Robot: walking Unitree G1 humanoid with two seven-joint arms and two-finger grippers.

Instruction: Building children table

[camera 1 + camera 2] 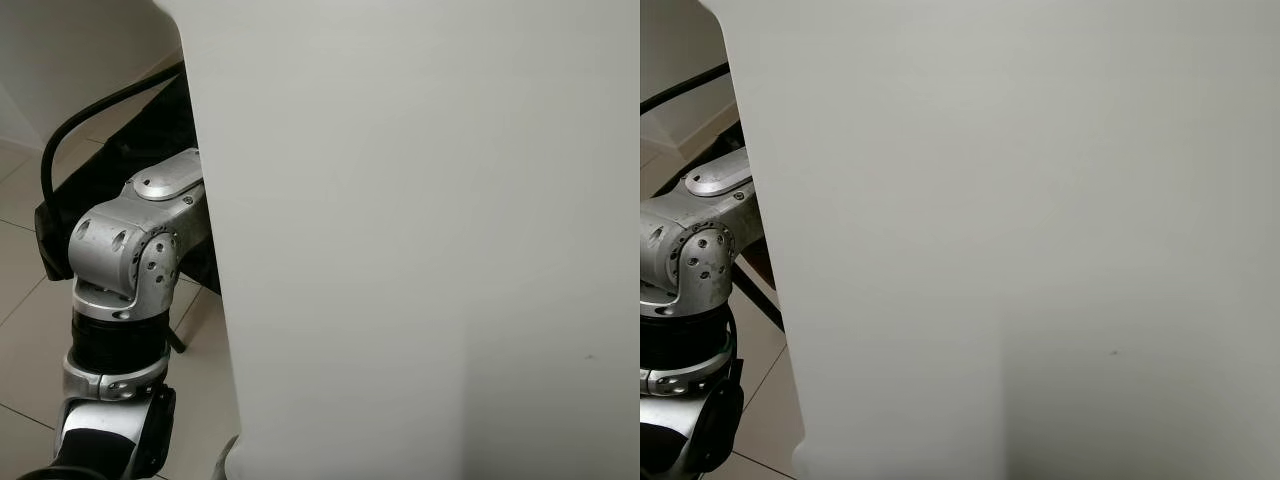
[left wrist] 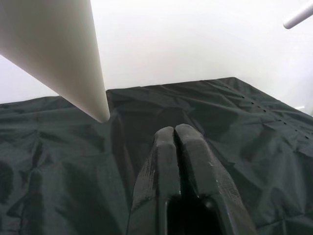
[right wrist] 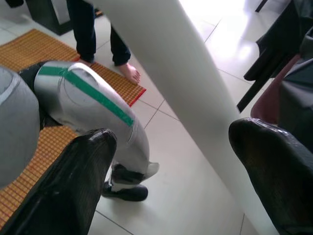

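Up close, smooth white tabletop panel (image 1: 420, 250) (matte), crinkled black fabric (image 2: 58, 161)

White tabletop panel (image 1: 420, 240) blocks most of head view; left arm (image 1: 125, 270) half hidden behind it; person (image 3: 98, 29) cut off above legs.
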